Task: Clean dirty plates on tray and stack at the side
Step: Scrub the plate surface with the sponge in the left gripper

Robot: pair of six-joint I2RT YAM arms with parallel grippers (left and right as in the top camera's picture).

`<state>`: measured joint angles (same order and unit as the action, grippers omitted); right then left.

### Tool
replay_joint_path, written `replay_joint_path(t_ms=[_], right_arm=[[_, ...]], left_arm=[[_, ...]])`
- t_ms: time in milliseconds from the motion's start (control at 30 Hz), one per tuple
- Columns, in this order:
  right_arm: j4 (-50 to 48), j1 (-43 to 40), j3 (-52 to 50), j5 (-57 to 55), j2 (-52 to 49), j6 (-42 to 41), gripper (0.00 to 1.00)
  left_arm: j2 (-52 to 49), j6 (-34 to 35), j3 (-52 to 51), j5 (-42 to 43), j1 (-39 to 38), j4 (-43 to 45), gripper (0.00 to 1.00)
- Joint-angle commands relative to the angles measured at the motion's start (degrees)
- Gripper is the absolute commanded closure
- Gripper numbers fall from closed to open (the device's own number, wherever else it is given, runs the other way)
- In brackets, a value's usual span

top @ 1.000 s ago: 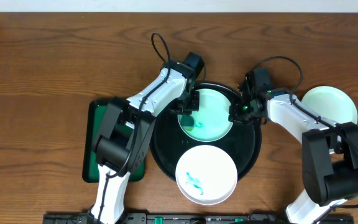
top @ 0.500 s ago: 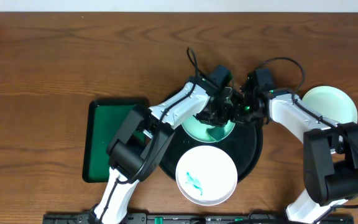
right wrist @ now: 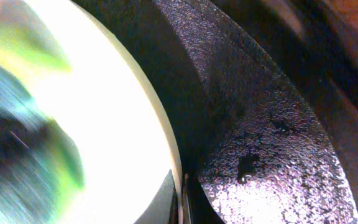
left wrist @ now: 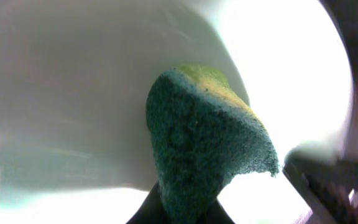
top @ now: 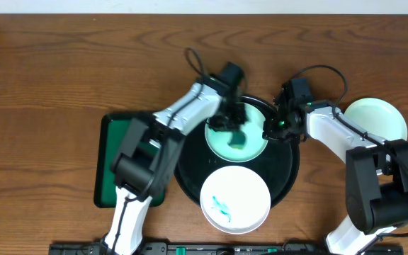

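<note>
1. One mint plate [top: 255, 144] sits on the tray [top: 286, 170]; my right gripper [top: 270, 128] pinches its rim.
2. My left gripper [top: 231, 125], clamped on the sponge [left wrist: 204, 149], has swept back leftward: scrubbing continues, I judge.

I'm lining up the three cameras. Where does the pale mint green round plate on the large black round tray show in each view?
Overhead: the pale mint green round plate, centre, on the tray's upper half.
Left wrist: the plate is the pale blurred background behind the teal sponge.
Right wrist: the plate is the bright left side.
Landmark: the black tray beside it, in the overhead and right wrist views.
</note>
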<state>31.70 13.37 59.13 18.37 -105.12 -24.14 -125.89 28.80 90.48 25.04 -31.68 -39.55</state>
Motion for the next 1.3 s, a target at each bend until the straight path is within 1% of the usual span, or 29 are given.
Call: replay_joint_path(t_ms=[0, 200, 400, 633, 700, 733, 767, 867, 933, 967, 1067, 1133, 1200, 1267], right_arm=[[0.00, 0.66, -0.13, -0.31, -1.11, 0.20, 0.99], [0.09, 0.66, -0.13, -0.31, -1.11, 0.20, 0.99], [0.17, 0.66, -0.13, -0.33, -1.11, 0.17, 0.99], [0.26, 0.66, -0.13, -0.33, -1.11, 0.17, 0.99], [0.44, 0.66, -0.13, -0.33, -1.11, 0.20, 0.98], [0.48, 0.66, -0.13, -0.33, -1.11, 0.20, 0.99], [0.42, 0.66, -0.13, -0.33, -1.11, 0.20, 0.99], [0.37, 0.66, -0.13, -0.33, -1.11, 0.22, 0.98], [0.37, 0.66, -0.13, -0.33, -1.11, 0.26, 0.99], [0.39, 0.66, -0.13, -0.33, -1.11, 0.44, 0.99], [0.50, 0.66, -0.13, -0.35, -1.11, 0.63, 0.99], [0.50, 0.66, -0.13, -0.33, -1.11, 0.63, 0.99], [0.50, 0.66, -0.13, -0.31, -1.11, 0.63, 0.99], [0.46, 0.66, -0.13, -0.33, -1.11, 0.63, 0.99]], left_arm=[[-4.52, 6.45, -2.49, -17.70, 5.64, -0.33, 0.93], [-4.52, 11.06, -2.49, -24.72, 7.91, -2.08, 0.93], [-4.52, 16.04, -2.49, -35.01, 8.15, -9.35, 0.93], [-4.52, 16.13, -2.49, -36.17, 8.13, -14.62, 0.93], [-4.52, 10.67, -2.49, -34.25, 7.98, -14.58, 0.93], [-4.52, 4.22, -2.49, -32.33, 7.74, -13.90, 0.93], [-4.52, 0.17, -2.49, -31.34, 7.56, -13.46, 0.93], [-4.52, -9.16, -2.49, -29.07, 7.02, -11.76, 0.93], [-4.52, -11.21, -2.49, -29.38, 6.84, -10.99, 0.93], [-4.52, -10.86, -2.49, -30.42, 6.84, -10.67, 0.93], [-4.52, -8.37, -2.49, -37.64, 6.84, -9.79, 0.93], [-4.52, -8.37, -2.49, -42.69, 6.78, -8.76, 0.93], [-4.42, -8.81, -2.49, -46.82, 6.67, -7.41, 0.93], [-4.28, -11.17, -2.47, -48.89, 6.43, -4.96, 0.93]])
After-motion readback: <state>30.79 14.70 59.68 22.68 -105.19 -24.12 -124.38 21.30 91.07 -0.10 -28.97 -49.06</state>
